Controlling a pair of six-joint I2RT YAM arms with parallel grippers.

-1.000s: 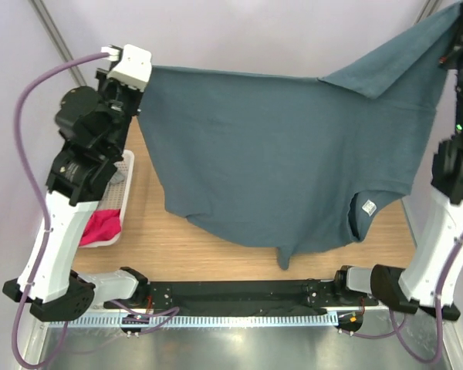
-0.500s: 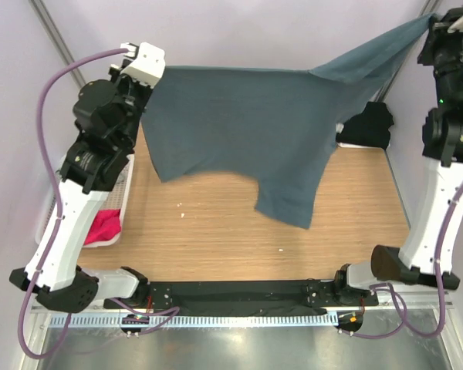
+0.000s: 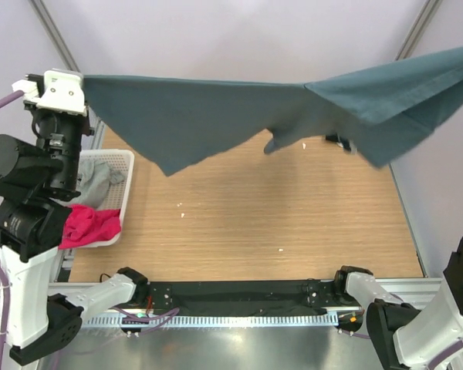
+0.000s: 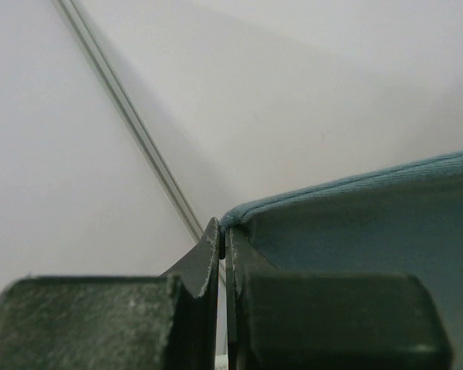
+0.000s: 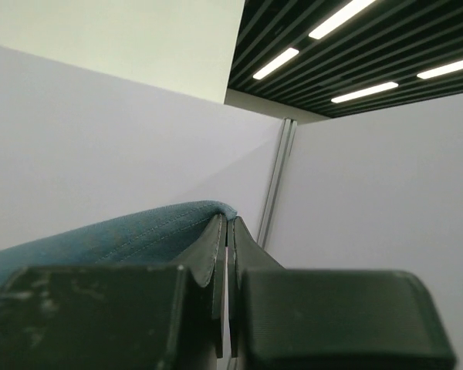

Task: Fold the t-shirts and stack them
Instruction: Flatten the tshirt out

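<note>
A slate blue-grey t-shirt [image 3: 239,116] hangs stretched high above the table, nearly flat, its lower part flapping up. My left gripper [image 3: 82,78] is shut on its left corner; in the left wrist view the fingertips [image 4: 222,231] pinch the hem of the cloth [image 4: 370,223]. My right gripper [image 5: 228,223] is shut on the other corner [image 5: 100,243], beyond the right edge of the top view. A pink t-shirt [image 3: 89,226] and a light grey one [image 3: 96,181] lie in the basket. A sliver of the black t-shirt [image 3: 338,140] shows at the back right.
The white slatted basket [image 3: 122,158] stands at the table's left edge. The wooden tabletop [image 3: 255,223] lies below the raised shirt. Both arm bases [image 3: 116,289] sit on the black rail at the near edge.
Both arms have swung up and outward, lifting the blue-grey shirt from a hanging drape to a taut, nearly level sheet. The right gripper has left the top view.
</note>
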